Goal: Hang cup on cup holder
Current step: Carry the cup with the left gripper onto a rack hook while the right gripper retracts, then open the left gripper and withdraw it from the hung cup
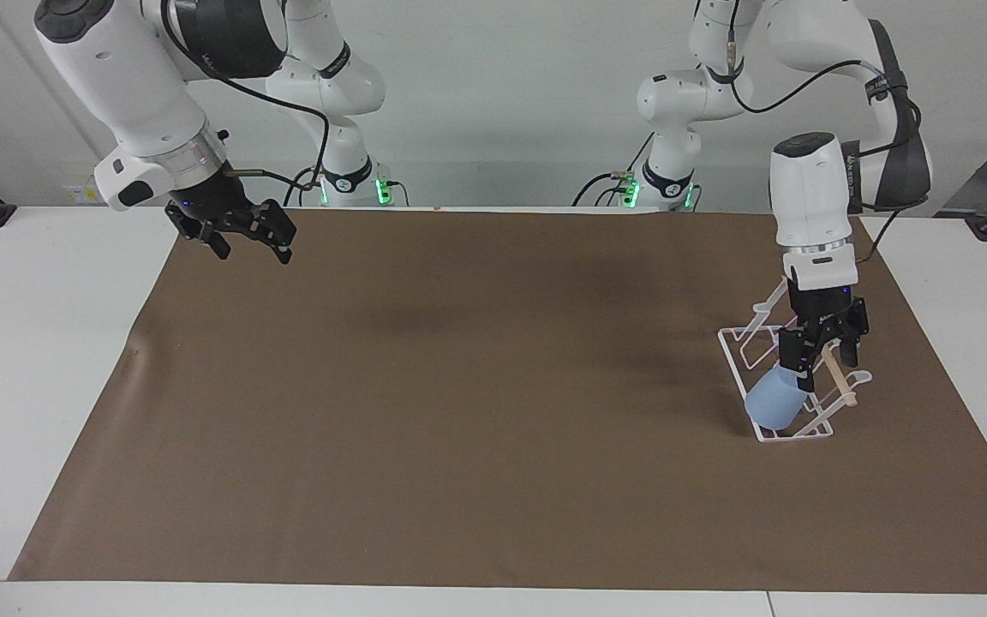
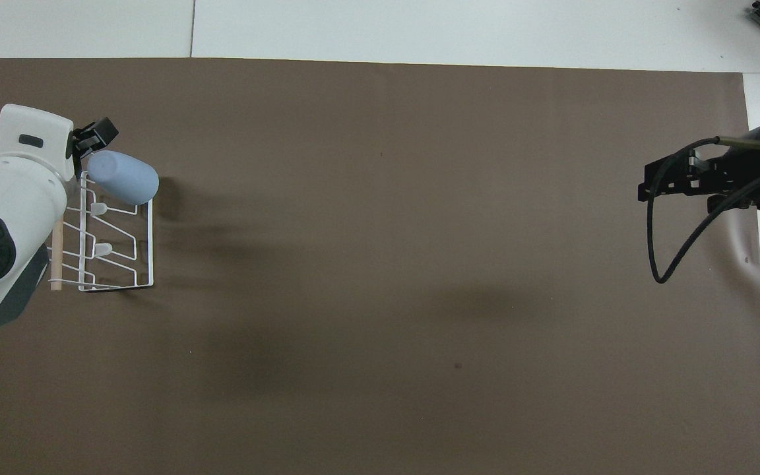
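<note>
Cup (image 1: 774, 405) on cup holder (image 1: 768, 433), left end effector (image 1: 821, 364) open above.

Robotics lab, two white arms (image 1: 810, 206), brown-papered table (image 1: 459, 411), bare white wall (image 1: 502, 86)

A smooth, matt light-blue plastic cup (image 1: 774, 406) on a white wire rack (image 2: 119, 245) with wooden rod (image 2: 57, 258), over matt brown paper sheet (image 1: 476, 411).

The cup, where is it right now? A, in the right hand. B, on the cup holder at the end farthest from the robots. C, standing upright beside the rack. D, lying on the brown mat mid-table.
B: the cup sits tilted on the cup holder at its end farthest from the robots, with the left hand just above it and open.
</note>
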